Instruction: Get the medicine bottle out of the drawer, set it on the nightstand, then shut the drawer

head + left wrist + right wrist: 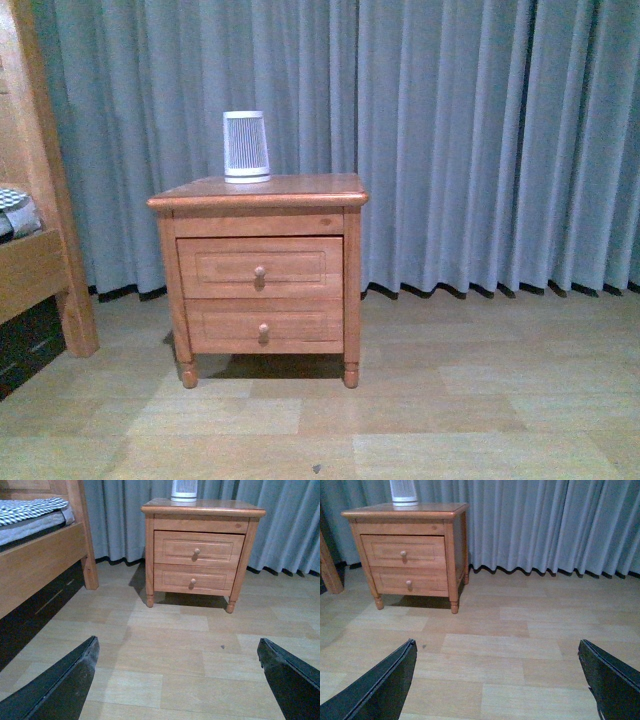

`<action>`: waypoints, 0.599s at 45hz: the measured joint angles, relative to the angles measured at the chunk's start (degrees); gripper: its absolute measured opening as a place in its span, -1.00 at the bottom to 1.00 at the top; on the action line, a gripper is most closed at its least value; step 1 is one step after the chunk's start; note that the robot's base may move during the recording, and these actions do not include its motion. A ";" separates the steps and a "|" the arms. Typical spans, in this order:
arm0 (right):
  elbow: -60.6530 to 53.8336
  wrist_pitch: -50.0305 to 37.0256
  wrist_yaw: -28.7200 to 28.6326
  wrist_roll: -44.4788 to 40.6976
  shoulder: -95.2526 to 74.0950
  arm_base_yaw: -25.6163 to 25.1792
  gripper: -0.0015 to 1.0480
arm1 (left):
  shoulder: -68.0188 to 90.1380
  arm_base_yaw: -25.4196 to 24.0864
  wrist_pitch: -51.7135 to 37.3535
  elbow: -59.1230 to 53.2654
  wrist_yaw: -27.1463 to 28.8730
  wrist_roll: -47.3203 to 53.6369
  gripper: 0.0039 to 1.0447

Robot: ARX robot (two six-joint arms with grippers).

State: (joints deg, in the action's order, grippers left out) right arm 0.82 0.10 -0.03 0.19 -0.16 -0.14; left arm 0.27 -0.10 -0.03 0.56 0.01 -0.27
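While both grippers stay well apart from the furniture, nothing stands between them and the nightstand (258,190) except the bare wooden floor (420,410) and one small dark speck (316,467) at 6 o'clock of the cabinet. The left gripper (176,647) has its jaws spread wide, and they hold nothing. The right gripper (496,647) is the same, wide apart and empty. Of each gripper only the two dark fingers (60,685) are seen, and the picture edge cuts them off.

On the nightstand top, toward 10 o'clock, a white tapered cylinder (245,146) with dark vertical slats stands upright. At 12 o'clock behind the cabinet a grey-blue curtain (480,140) falls down to the floor. At 9 o'clock of the nightstand is a wooden bed frame (45,210), near but not touching, with checked bedding (30,509) on it. The space under the bed is dark and hard to make out.

The drawer (215,267), the upper one, is pushed fully in, with its round knob (260,271) in the middle of the panel. The lower drawer (225,325) under it is shut too. So the inside of both is hidden, and the medicine bottle shows in no view; I cannot tell where it lies.
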 joint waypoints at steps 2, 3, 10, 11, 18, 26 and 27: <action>0.00 0.00 0.00 0.00 0.00 0.00 0.87 | 0.00 0.00 0.00 0.00 0.00 0.00 0.88; 0.00 0.00 0.00 0.00 0.00 0.00 0.87 | 0.00 0.00 0.00 0.00 0.00 0.00 0.88; 0.00 0.00 0.00 0.00 0.00 0.00 0.87 | 0.00 0.00 0.00 0.00 0.00 0.00 0.88; 0.00 0.00 0.00 0.00 0.00 0.00 0.87 | 0.00 0.00 0.00 0.00 0.00 0.00 0.88; 0.00 0.00 0.00 0.00 0.00 0.00 0.87 | 0.00 0.00 0.00 0.00 0.00 0.00 0.88; 0.00 0.00 0.00 0.00 0.00 0.00 0.87 | 0.00 0.00 0.00 0.00 0.00 0.00 0.88; 0.00 0.00 0.00 0.00 0.00 0.00 0.87 | 0.00 0.00 0.00 0.00 0.00 -0.02 0.88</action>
State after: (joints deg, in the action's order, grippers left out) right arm 0.82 0.10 -0.03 0.19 -0.16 -0.14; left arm 0.27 -0.10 -0.03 0.56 0.01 -0.30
